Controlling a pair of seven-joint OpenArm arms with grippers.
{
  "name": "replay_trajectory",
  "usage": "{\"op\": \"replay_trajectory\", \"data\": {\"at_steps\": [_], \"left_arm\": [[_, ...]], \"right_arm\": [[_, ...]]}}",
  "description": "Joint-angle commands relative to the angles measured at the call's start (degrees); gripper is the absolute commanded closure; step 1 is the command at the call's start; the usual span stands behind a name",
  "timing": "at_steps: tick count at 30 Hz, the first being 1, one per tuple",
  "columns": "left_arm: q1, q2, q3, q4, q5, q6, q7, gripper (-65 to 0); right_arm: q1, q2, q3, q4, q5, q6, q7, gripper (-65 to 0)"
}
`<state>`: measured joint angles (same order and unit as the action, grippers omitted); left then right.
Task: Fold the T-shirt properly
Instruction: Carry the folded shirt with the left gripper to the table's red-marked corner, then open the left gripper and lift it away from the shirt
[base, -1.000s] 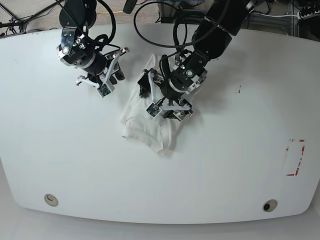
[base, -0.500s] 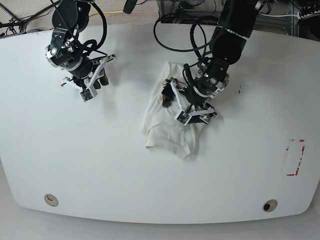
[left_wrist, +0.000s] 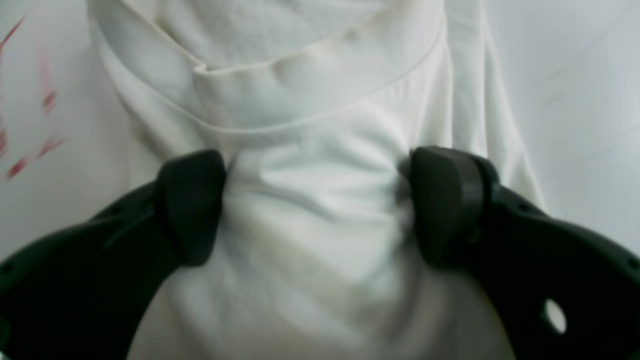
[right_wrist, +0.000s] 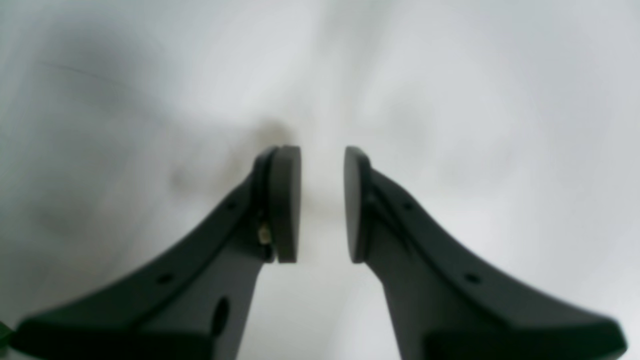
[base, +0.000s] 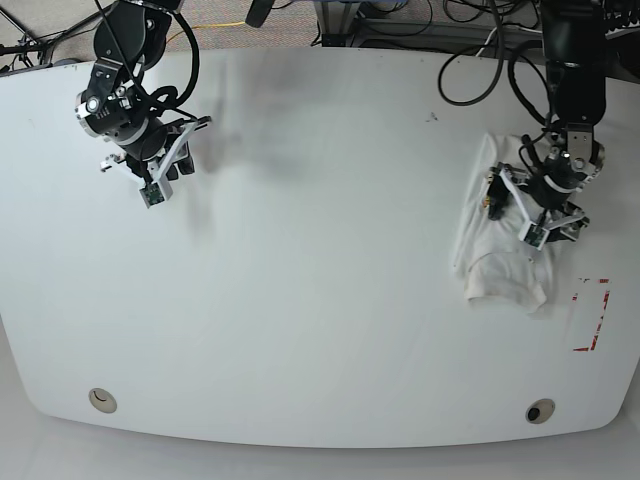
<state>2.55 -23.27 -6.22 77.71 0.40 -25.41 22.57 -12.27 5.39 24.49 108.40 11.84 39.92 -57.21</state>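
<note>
The T-shirt (base: 495, 265) is a folded white bundle lying near the table's right side, with no print showing. My left gripper (base: 545, 215) sits over its upper part. In the left wrist view the black fingers (left_wrist: 192, 205) press on both sides of a bunched band of the T-shirt (left_wrist: 310, 75), so the left gripper (left_wrist: 320, 195) is shut on it. A folded hem runs across just ahead of the pads. My right gripper (base: 158, 185) hovers far off at the table's upper left. The right gripper (right_wrist: 322, 200) shows a narrow gap between its pads with nothing in it.
Red marks (base: 590, 315) are painted on the white table (base: 320, 330) just right of the shirt, and the red marks (left_wrist: 30, 125) also show left of the cloth in the left wrist view. Two round fittings (base: 101, 400) sit near the front edge. Cables hang behind the table's back edge.
My left gripper has travelled from the table's middle to the right side, taking the folded shirt with it. The right arm has drawn back further to the upper left.
</note>
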Motion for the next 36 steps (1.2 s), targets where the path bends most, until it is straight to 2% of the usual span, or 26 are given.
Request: {"op": "replay_trajectory", "data": {"at_steps": [1, 8, 15, 18, 23, 27, 32, 34, 36], "left_arm": [[1.0, -3.8, -3.5, -5.8, 5.9, -1.3, 5.6, -54.2], [1.0, -11.9, -8.7, -19.8, 5.9, -4.8, -4.4, -54.2], [0.9, -17.0, -8.9, -25.8, 5.4, -6.0, -8.8, -54.2], [1.0, -19.2, -8.9, -25.6, 1.9, -6.0, -8.9, -54.2], [1.0, -24.6, -8.9, -25.3, -8.0, -6.0, -8.8, -54.2], [1.5, -25.6, -8.9, -18.6, -10.0, -6.0, -8.5, -54.2], [2.1, -25.6, -9.2, -8.6, -9.9, -5.9, -1.0, -54.2], [1.9, -25.0, -10.4, -4.2, -9.9, -5.9, 1.9, -54.2], [1.9, -22.5, -11.5, 0.3, -9.9, -5.9, 3.7, -54.2]], "right_arm": [[1.1, 0.4, 0.1, 1.4, 0.8, 0.1, 1.3, -13.6], [1.2, 0.4, 0.2, 1.6, 0.9, 0.1, 1.3, -13.6], [1.0, 0.4, 0.2, 2.3, 0.9, 0.1, 1.4, -13.6], [0.9, 0.5, 0.2, 2.3, 0.9, 0.1, 1.4, -13.6], [0.8, 0.5, 0.2, 3.5, 0.6, 0.1, 1.5, -13.6], [0.8, 1.3, 0.2, 3.5, 0.8, 0.1, 1.6, -13.6], [1.2, 2.0, 0.2, 3.5, 0.5, 0.1, 1.7, -13.6], [1.2, 2.0, 0.2, 3.5, 0.3, 0.1, 2.9, -13.6], [1.2, 2.0, 0.2, 3.5, 0.3, 0.1, 4.7, -13.6]]}}
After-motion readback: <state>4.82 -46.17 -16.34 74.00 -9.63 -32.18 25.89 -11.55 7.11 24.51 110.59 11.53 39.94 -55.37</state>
